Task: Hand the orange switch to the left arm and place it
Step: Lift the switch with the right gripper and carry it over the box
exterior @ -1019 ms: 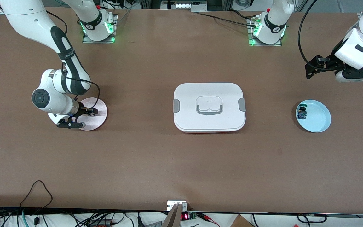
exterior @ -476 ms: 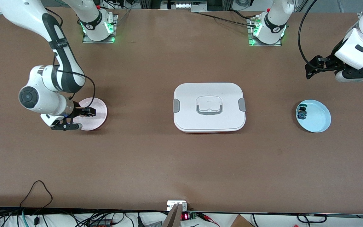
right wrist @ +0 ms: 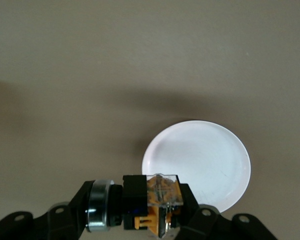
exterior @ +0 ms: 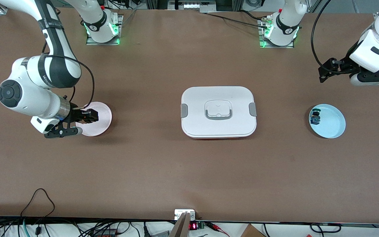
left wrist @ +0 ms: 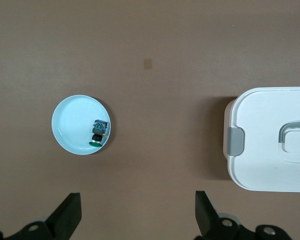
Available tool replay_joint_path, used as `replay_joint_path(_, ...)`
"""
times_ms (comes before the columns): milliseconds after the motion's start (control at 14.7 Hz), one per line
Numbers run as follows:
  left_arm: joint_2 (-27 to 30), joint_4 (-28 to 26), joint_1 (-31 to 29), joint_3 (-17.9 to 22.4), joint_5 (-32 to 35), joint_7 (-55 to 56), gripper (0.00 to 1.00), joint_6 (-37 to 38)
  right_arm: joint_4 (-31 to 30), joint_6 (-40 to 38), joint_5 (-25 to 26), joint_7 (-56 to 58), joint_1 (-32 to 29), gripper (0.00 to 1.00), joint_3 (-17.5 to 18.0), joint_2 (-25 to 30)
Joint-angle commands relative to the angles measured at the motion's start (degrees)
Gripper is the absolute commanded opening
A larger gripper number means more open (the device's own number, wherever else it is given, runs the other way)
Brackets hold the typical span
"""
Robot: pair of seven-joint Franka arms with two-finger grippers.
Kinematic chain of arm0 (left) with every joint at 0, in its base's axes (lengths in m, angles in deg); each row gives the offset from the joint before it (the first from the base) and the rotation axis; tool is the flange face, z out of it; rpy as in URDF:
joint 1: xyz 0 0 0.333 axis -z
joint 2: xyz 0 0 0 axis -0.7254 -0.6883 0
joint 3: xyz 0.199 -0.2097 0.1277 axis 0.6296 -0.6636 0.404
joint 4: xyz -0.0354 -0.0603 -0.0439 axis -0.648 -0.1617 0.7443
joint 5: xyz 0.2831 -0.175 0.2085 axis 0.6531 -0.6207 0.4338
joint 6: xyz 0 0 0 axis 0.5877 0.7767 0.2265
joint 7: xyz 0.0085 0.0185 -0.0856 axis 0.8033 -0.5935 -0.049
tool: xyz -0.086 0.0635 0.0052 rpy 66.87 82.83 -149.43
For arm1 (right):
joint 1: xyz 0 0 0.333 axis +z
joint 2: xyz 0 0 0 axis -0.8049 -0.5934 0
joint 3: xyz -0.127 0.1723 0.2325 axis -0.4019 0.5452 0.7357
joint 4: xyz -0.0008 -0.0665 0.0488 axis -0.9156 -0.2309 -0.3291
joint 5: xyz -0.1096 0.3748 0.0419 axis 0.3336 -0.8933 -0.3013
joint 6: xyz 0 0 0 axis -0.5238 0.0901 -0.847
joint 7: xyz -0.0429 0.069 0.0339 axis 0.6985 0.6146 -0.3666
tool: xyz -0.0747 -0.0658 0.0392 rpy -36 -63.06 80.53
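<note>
Right gripper point(exterior: 89, 116) clamped on the switch point(right wrist: 157, 200), held over the pink plate point(exterior: 101, 121). Left gripper point(left wrist: 135, 220) waits, jaws apart, above the table between blue plate point(left wrist: 70, 125) and box point(exterior: 218, 112).

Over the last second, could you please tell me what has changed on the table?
The right gripper, shut on the small black-and-orange switch, has risen from the round pink plate and drawn toward the right arm's end of the table. The left gripper waits open; the large white lidded box and round light-blue plate with its small dark part are unmoved.
</note>
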Motion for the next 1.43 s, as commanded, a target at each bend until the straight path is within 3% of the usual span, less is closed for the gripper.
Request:
replay_joint_path(0,0.2,0.5,0.0,-0.2,1.1,0.5,1.0,0.9,3.8,-3.3,-1.7,7.7,-0.4,0.05,2.7,1.6)
replay_joint_path(340,0.2,0.5,-0.1,-0.2,1.1,0.5,1.0,0.9,6.0,-3.6,-3.3,10.0,-0.5,0.03,9.9,5.0)
replay_joint_path(476,0.2,0.5,-0.1,-0.2,1.1,0.5,1.0,0.9,6.0,-4.8,-8.8,11.5,-0.4,0.03,10.5,5.9)
replay_joint_path(748,0.2,0.5,-0.1,-0.2,1.1,0.5,1.0,0.9,5.9,-7.3,-14.7,23.0,-0.2,0.01,11.2,7.0)
replay_joint_path(951,0.2,0.5,-0.2,-0.2,1.1,0.5,1.0,0.9,5.7,-9.4,-24.4,36.2,-0.3,0.0,11.2,7.0)
replay_joint_path(1359,0.2,0.5,-0.2,-0.2,1.0,0.5,1.0,0.9,5.7,-7.8,-37.2,55.7,1.0,0.0,13.4,6.3)
